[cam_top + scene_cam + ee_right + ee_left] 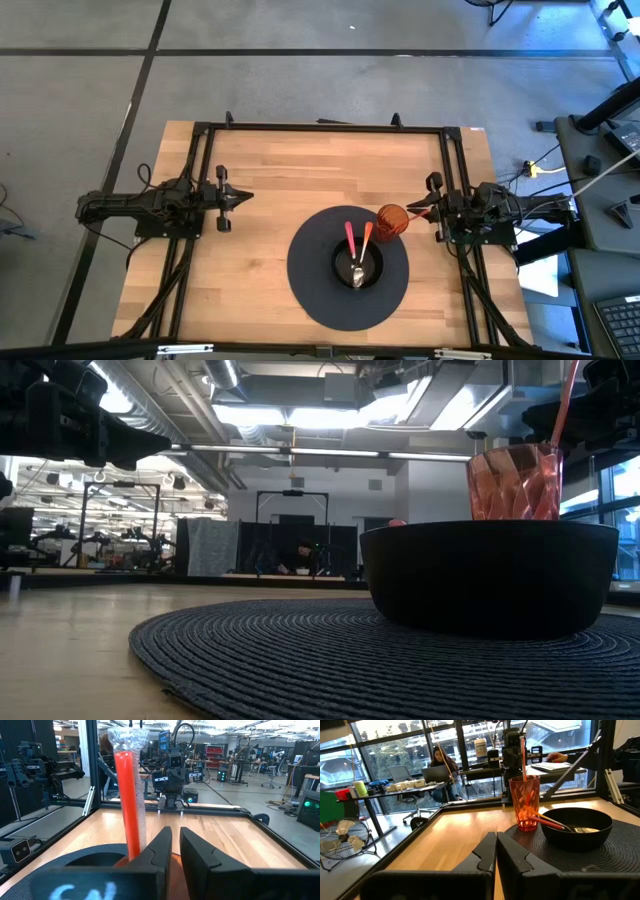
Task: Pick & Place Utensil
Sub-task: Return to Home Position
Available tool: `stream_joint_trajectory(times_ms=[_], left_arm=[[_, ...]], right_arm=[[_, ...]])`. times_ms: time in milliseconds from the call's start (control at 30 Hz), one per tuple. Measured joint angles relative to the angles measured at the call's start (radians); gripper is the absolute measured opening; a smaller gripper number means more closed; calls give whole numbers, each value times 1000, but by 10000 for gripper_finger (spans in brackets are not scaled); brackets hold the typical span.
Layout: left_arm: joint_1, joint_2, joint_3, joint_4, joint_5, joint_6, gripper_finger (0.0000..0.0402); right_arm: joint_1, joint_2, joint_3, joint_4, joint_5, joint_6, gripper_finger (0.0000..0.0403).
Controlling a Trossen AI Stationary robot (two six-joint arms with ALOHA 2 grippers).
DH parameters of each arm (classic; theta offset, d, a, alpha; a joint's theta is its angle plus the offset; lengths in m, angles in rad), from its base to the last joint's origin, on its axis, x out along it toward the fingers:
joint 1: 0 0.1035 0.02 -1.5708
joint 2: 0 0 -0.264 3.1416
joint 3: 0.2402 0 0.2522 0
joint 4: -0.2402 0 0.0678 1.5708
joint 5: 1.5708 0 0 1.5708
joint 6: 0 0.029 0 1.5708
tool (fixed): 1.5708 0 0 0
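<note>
An orange ribbed cup [392, 222] [523, 802] stands on the edge of a round dark placemat [310, 285], beside a black bowl [337, 270] [577, 827]. One red-handled utensil [522, 757] [131, 805] stands nearly upright in the cup. Two more red-handled utensils [350, 240] [542, 817] lean on the bowl's rim with their heads inside. My right gripper [424, 210] [175, 847] is shut and hovers just right of the cup; the upright handle shows beside its fingers, not between them. My left gripper [245, 197] [497, 850] is shut and waits near the table's left side.
Bare wooden tabletop [290, 170] stretches between my left gripper and the placemat. A black frame [320, 127] runs along the table's edges. In the low view the bowl [490, 575] and the cup [513, 482] stand on the placemat [300, 660]. A person sits at a desk beyond the table [440, 762].
</note>
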Motion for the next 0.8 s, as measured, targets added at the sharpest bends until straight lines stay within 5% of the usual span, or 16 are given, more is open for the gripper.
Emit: stream_joint_trajectory(times_ms=[800], left_arm=[[0,0,0,0,0,0,6]], right_arm=[[0,0,0,0,0,0,39]])
